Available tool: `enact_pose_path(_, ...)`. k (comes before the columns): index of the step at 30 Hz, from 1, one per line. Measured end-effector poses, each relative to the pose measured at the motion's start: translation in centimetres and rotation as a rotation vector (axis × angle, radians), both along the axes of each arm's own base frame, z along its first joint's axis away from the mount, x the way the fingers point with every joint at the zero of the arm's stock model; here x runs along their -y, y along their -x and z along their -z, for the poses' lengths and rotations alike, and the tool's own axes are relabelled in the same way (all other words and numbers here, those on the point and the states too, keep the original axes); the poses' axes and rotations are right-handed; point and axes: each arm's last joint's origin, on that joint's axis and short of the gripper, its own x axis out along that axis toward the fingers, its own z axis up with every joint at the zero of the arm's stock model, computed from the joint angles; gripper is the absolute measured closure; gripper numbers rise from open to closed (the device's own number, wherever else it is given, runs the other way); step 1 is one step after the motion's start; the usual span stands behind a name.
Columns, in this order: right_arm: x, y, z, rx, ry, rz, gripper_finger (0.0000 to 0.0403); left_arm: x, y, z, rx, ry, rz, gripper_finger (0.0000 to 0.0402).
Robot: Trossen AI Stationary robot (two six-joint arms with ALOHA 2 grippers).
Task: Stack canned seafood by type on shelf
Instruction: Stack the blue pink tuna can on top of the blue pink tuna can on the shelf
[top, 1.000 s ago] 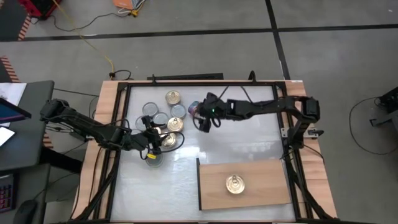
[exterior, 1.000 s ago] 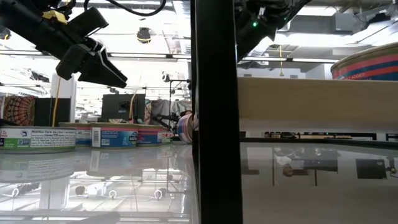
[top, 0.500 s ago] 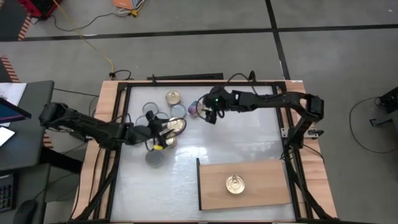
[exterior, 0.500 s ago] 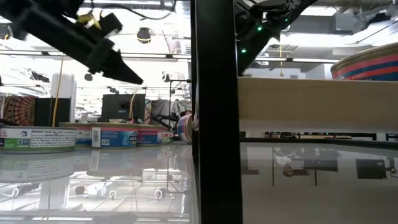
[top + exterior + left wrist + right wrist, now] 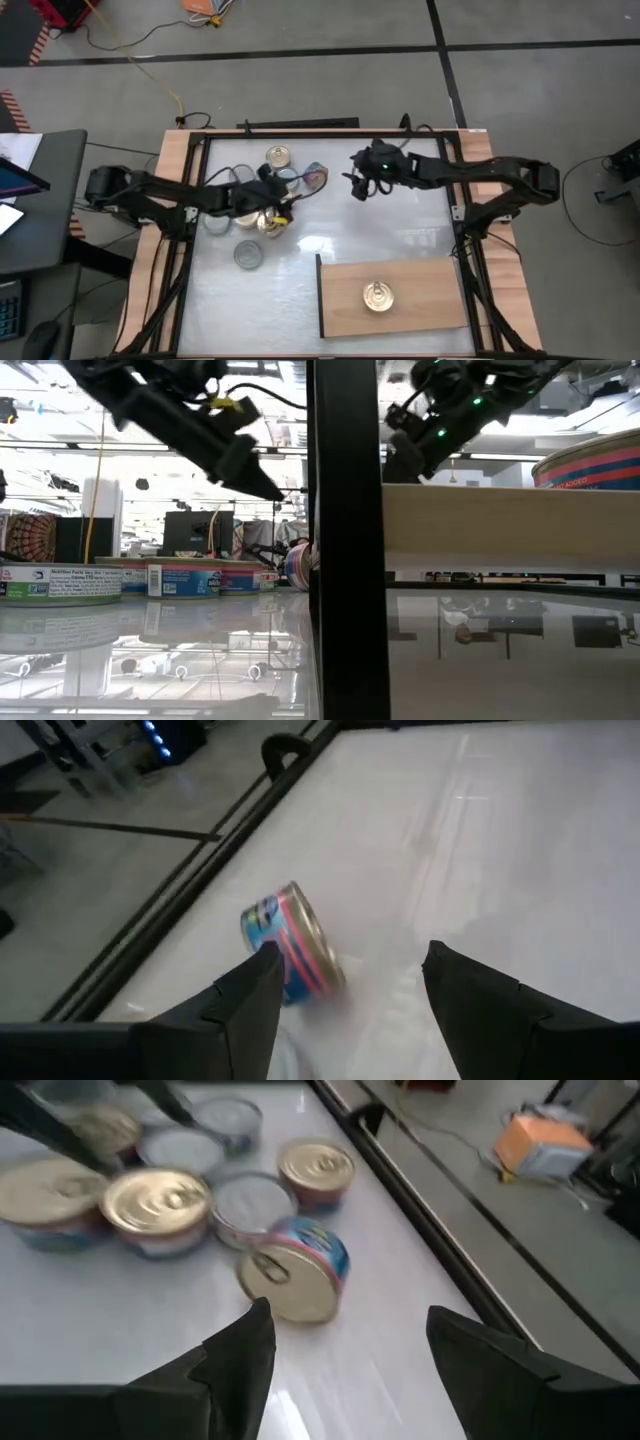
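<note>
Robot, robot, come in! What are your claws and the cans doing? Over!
Left gripper open, over the can cluster. Right gripper open, empty, near a tipped can. One gold can on the shelf. Nothing in the way.

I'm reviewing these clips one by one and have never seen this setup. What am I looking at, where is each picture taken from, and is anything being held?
This is a table with two dark robot arms. One camera looks straight down, one sits at table-top height, and one rides on each wrist. From above, the left gripper hangs over a cluster of flat round tins, some gold-lidded, some silver-grey. One tin at the cluster's edge lies tipped on its side, its gold lid facing sideways; both wrist cameras see it. A single silver tin sits apart. The right gripper hovers over bare table beside the cluster. Both sets of jaws stand open and hold nothing. The wooden shelf board carries one gold-lidded tin.
</note>
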Motion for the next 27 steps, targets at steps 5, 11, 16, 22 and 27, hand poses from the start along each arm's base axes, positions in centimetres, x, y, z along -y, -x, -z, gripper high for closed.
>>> enact_pose_path(5, -1.3, 0.6, -0.3, 0.089, 0.021, -0.035, 0.0117, -2.6, -1.9, -0.1, 0.031, 0.111, 0.0, 0.0149)
enact_pose_path(11, -2.2, 0.6, 0.3, 0.062, 0.013, -0.069, 0.0117, -5.1, -3.7, 1.1, 0.091, 0.259, 0.035, 0.0089)
enact_pose_path(16, -2.5, 0.4, 0.3, 0.07, 0.014, -0.079, 0.0117, -6.2, -5.5, 2.9, 0.008, 0.175, -0.089, 0.0041)
enact_pose_path(22, -2.5, 0.3, 0.2, 0.086, 0.018, -0.08, 0.0117, -7.9, -7.2, 4.4, -0.016, 0.182, -0.118, 0.0029)
enact_pose_path(27, -2.7, 0.3, 0.1, 0.094, 0.02, -0.087, 0.0117, -9.9, -6.2, 6.2, -0.048, 0.28, -0.158, 0.0032)
